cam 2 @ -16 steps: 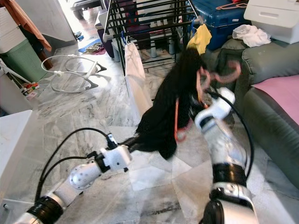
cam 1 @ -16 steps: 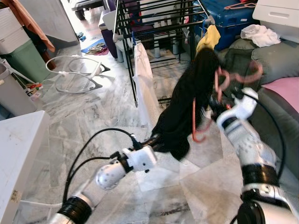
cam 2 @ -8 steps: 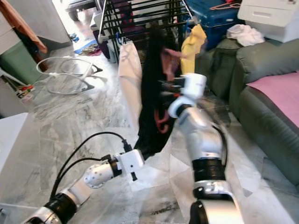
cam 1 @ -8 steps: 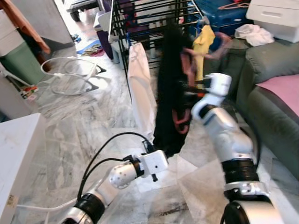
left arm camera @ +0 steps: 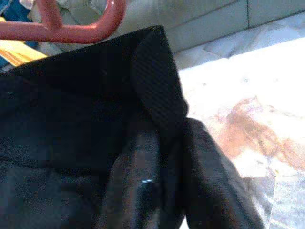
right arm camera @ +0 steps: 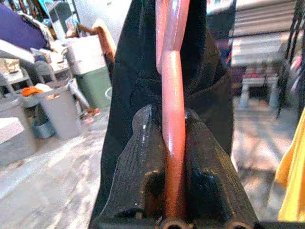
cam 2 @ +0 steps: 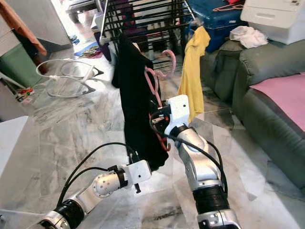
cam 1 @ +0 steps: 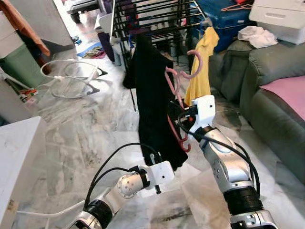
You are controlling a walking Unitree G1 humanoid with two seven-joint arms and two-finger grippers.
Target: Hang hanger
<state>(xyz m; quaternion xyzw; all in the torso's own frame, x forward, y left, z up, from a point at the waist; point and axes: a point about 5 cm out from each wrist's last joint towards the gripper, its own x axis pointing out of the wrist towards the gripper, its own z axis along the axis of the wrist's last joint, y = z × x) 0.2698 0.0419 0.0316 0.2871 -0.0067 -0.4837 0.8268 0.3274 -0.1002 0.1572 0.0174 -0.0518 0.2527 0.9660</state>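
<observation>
Item one, the pink hanger [cam 1: 177,90]: smooth, glossy round-section plastic, curled hook at the top and a looping lower curve, held upright in the air in front of the drying rack [cam 1: 157,19] and not yet hooked on any bar. My right gripper [right arm camera: 174,152] has its two ribbed black fingers [right arm camera: 136,167] pressed against either side of the hanger's stem, pinching it. Item two, the black garment [cam 1: 155,105]: matte, finely woven cloth draped from the hanger in a long narrow fall, its hem reaching down to my left arm. My left gripper [left arm camera: 143,191] is at that lower edge; the wrist view has folded black fabric wrapped over a dark finger, and I cannot tell whether those fingers are spread or closed. Item three, the rack: thin black metal bars in parallel rows, standing behind the garment. Item four, a yellow cloth [cam 1: 201,67], soft and limp, hanging from the rack's right end just beside the hanger's hook. Item five, the floor [cam 1: 71,129]: polished grey-veined marble tiles. Item six, a grey-green sofa [cam 1: 267,71] to my right, padded, with a pink cover [cam 1: 286,93] on its seat and a crumpled white cloth [cam 1: 259,36] on top.
</observation>
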